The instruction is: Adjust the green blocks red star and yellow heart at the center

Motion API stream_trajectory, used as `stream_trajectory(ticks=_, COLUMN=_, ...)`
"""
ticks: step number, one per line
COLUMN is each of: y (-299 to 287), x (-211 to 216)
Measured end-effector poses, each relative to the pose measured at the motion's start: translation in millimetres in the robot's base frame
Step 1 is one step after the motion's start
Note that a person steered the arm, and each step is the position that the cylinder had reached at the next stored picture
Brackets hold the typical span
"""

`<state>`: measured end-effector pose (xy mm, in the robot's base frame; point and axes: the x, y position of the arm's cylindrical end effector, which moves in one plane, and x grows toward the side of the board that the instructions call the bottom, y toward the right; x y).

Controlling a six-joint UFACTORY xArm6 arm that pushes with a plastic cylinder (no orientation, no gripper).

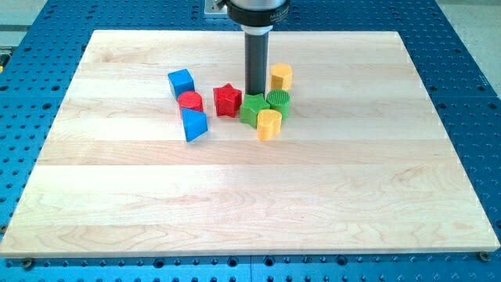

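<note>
Eight small blocks sit on the wooden board (376,196), all gathered in the upper middle of the frame, and most of the board lies bare around them. The dark rod comes down from the top centre, and my tip (255,94) ends just behind the green star-shaped block (252,109), between the red star (228,100) on its left and the round green block (278,102) on its right. It is a bare rod with nothing to open or close and it holds nothing; it can only push. I cannot tell whether the tip touches the green star or stands a hair behind it.

The task's blocks are packed in one knot slightly above the board's middle: the red star touches or nearly touches the green star, the round green block sits tight on its right, and the yellow heart (268,124) rests against both greens on their lower side. That closeness suggests the group is largely gathered and only needs nudging down toward the true centre; the tip's place behind the cluster suits such a push.

A second yellow block (281,76) stands apart at upper right of the knot. To the left, a blue cube (181,81), a red cylinder (189,101) and a blue triangular block (194,124) form their own column, apart from the task.
</note>
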<state>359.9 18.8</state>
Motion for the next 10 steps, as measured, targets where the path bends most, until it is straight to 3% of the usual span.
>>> stream_trajectory(ticks=1, y=43, x=-6)
stream_trajectory(ticks=2, y=63, x=27)
stream_trajectory(ticks=4, y=36, x=84)
stream_trajectory(ticks=5, y=0, x=83)
stream_trajectory(ticks=10, y=70, x=21)
